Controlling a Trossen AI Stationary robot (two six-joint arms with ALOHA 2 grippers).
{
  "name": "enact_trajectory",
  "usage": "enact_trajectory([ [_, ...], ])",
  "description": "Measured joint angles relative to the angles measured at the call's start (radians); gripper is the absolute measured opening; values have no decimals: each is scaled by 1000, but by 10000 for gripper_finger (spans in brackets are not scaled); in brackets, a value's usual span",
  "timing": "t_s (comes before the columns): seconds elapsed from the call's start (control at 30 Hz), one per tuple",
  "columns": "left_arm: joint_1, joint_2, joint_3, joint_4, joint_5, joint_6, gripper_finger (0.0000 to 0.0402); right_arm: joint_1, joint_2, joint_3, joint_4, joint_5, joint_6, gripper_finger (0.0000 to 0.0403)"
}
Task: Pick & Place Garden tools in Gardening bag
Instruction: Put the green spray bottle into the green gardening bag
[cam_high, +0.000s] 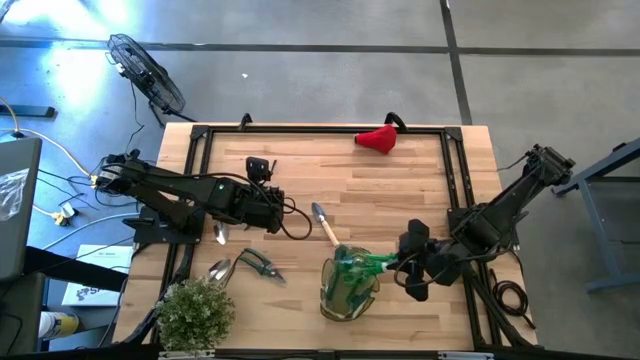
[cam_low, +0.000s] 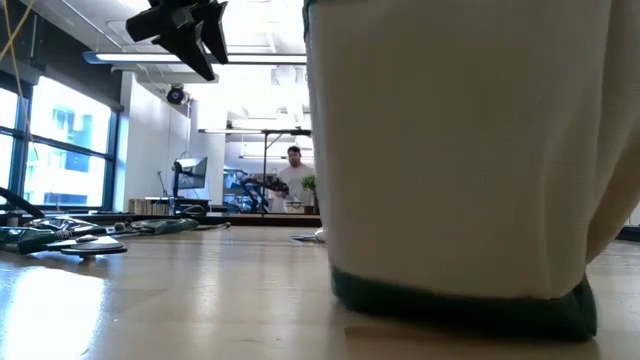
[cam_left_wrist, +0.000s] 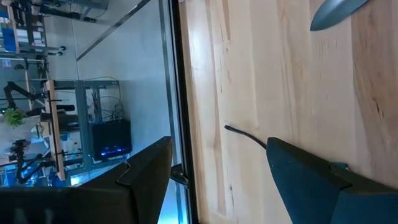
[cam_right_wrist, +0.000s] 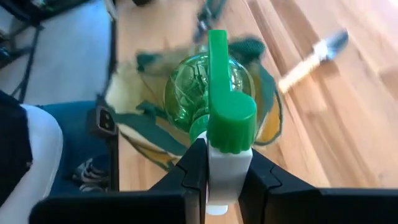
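My right gripper (cam_high: 402, 266) is shut on the green spray bottle (cam_high: 364, 264), whose clear green body (cam_right_wrist: 200, 87) hangs over the rounded mouth of the olive and tan gardening bag (cam_high: 346, 296) (cam_right_wrist: 127, 102), standing near the table's front edge. The bag fills much of the low view's right half. A wooden-handled trowel (cam_high: 325, 225) lies just beyond the bag. Green-handled pruners (cam_high: 260, 265) and two silver scoops (cam_high: 220, 234) (cam_high: 219, 270) lie at the front left, a red piece (cam_high: 378, 139) at the far edge. My left gripper (cam_high: 278, 208) (cam_left_wrist: 217, 171) hovers open above the table's left half, holding nothing. My right gripper pinches the bottle's white neck piece (cam_right_wrist: 229, 167), just under the green spray head (cam_right_wrist: 222, 106), between its two fingers. The fingers come from the table's right, slanting downward. The body points away from the fingers over the bag's mouth; I cannot tell whether it touches the bag.
A bushy potted plant (cam_high: 195, 312) stands at the front left corner. A black rail frame (cam_high: 320, 131) runs round the tabletop. Bare wood lies in the middle and far right of the table. A person stands far off in the room (cam_low: 294, 175).
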Motion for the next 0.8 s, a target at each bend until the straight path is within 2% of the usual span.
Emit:
enact_trajectory([
  [0.17, 0, 0, 0, 9, 0, 0, 253, -13, 6, 0, -110, -25, 85, 41],
  [0.37, 0, 0, 0, 28, 0, 7, 253, -59, 6, 0, -114, -79, 72, 41],
  [0.57, 0, 0, 0, 36, -1, 7, 253, -136, 9, 0, -115, -151, 56, 41],
  [0.7, 0, 0, 0, 37, -2, 14, 253, -215, 10, 10, -130, -200, 151, 41],
  [0.8, 0, 0, 0, 37, -2, 14, 253, -260, 19, 36, -128, -214, 149, 41],
])
